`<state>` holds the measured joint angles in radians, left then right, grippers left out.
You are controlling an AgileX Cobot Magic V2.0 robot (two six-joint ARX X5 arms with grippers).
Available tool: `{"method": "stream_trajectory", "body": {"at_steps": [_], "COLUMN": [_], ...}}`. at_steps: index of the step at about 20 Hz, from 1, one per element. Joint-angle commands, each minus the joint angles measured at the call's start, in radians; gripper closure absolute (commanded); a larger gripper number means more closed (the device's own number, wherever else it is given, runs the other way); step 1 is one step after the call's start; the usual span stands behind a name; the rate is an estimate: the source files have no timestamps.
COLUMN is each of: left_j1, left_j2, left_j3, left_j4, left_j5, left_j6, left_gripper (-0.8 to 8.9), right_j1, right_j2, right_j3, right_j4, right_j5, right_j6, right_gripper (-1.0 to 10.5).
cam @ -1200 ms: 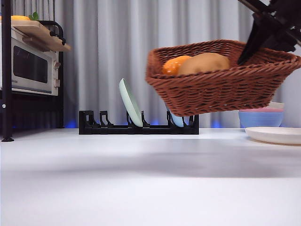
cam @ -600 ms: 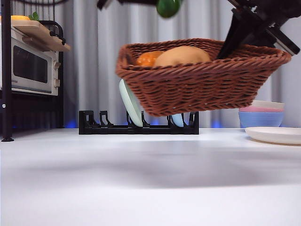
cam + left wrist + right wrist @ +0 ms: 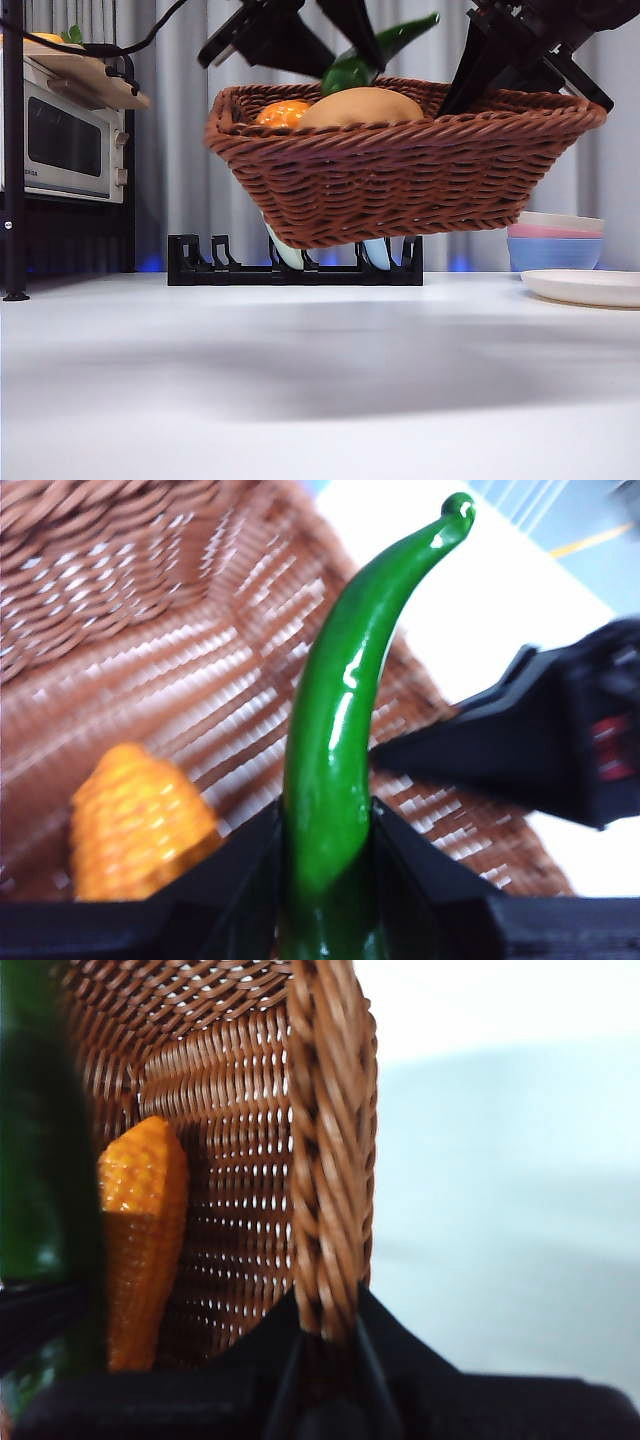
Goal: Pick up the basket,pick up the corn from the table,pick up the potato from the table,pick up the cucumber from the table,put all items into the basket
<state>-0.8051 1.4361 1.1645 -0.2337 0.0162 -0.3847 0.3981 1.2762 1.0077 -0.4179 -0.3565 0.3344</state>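
Cucumber (image 3: pixel 330 780) clamped in left gripper (image 3: pixel 325 865), right gripper (image 3: pixel 328 1345) pinching basket (image 3: pixel 400 180) rim

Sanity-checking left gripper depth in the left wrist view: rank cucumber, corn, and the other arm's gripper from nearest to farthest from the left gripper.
1. cucumber: clamped between the jaws of the left gripper.
2. corn: in the basket, just beyond one jaw.
3. right gripper: farther out, on the basket's rim, beyond the cucumber's other side.
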Motion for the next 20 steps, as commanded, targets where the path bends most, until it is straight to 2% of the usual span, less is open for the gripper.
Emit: {"method": "stream_trajectory", "body": {"at_steps": [1, 2, 8, 14, 20], "left_j1": [0.001, 0.001, 0.0, -0.001, -0.001], "left_j2": [0.006, 0.006, -0.035, -0.267, -0.457], "left_j3": [-0.003, -0.003, 0.004, 0.004, 0.004], "left_j4": [-0.026, -0.035, -0.042, -0.05, -0.104], "left_j5": [-0.017, -0.016, 0.006, 0.01, 0.003], "left_j6": [0.019, 0.019, 0.019, 0.023, 0.048], "left_gripper": [3.81, 3.28, 3.28, 3.43, 3.43], "right_j1": [0.016, 0.021, 0.031, 0.019, 0.001], "right_j2": [-0.001, -0.001, -0.001, 0.042, 0.232], "right_j3": [0.011, 0.011, 0.011, 0.011, 0.011], "right_j4": [0.018, 0.018, 0.016, 0.061, 0.159], "right_j5": [-0.009, -0.009, -0.008, 0.05, 0.052], "right_j6": [0.028, 0.029, 0.032, 0.036, 0.101], "right_gripper": [9.6, 9.6, 9.6, 9.6, 9.6]}}
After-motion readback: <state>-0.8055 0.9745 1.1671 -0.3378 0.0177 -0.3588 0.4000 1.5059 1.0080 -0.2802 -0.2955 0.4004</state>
